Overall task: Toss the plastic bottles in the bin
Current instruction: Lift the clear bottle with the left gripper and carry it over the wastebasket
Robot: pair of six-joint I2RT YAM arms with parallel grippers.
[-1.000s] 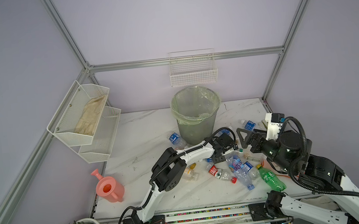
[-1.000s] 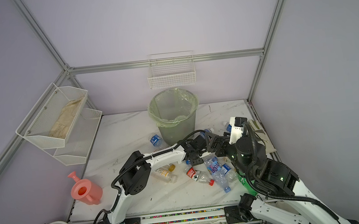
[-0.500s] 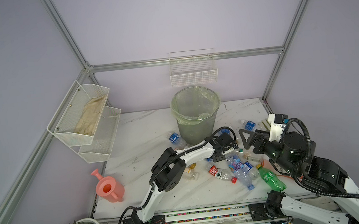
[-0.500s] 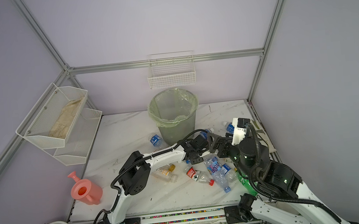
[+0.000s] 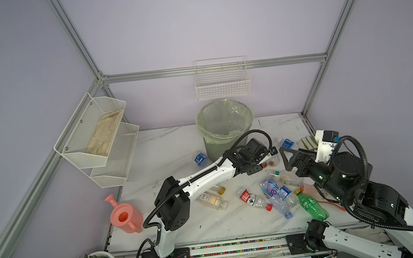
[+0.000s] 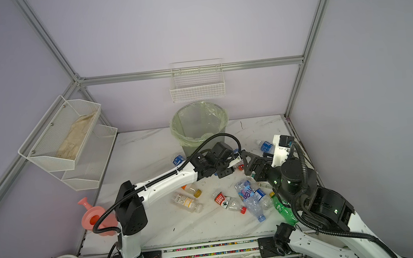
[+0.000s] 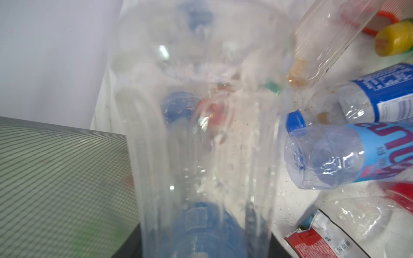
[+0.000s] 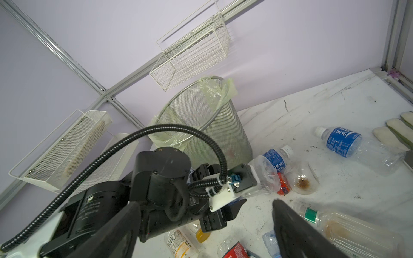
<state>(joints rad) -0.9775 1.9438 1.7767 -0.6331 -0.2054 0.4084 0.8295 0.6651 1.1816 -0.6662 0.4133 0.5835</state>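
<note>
At the table's (image 5: 170, 144) back, by the bin (image 5: 218, 149), left gripper (image 5: 264, 156) clamps 1 clear bottle (image 7: 201, 134); next, lift above rim. Right gripper (image 5: 285, 156) gapes.

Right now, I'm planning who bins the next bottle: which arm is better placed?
Left. The left hand grips a clear bottle right beside the bin. The right hand is open, holds nothing, and hovers farther from the bin.

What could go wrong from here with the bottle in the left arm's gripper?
The left gripper is closed on a clear bottle; the thin plastic could slip or buckle on the lift. The open right gripper sits close by, so the arms might collide. The tall bin may catch the bottle.
</note>
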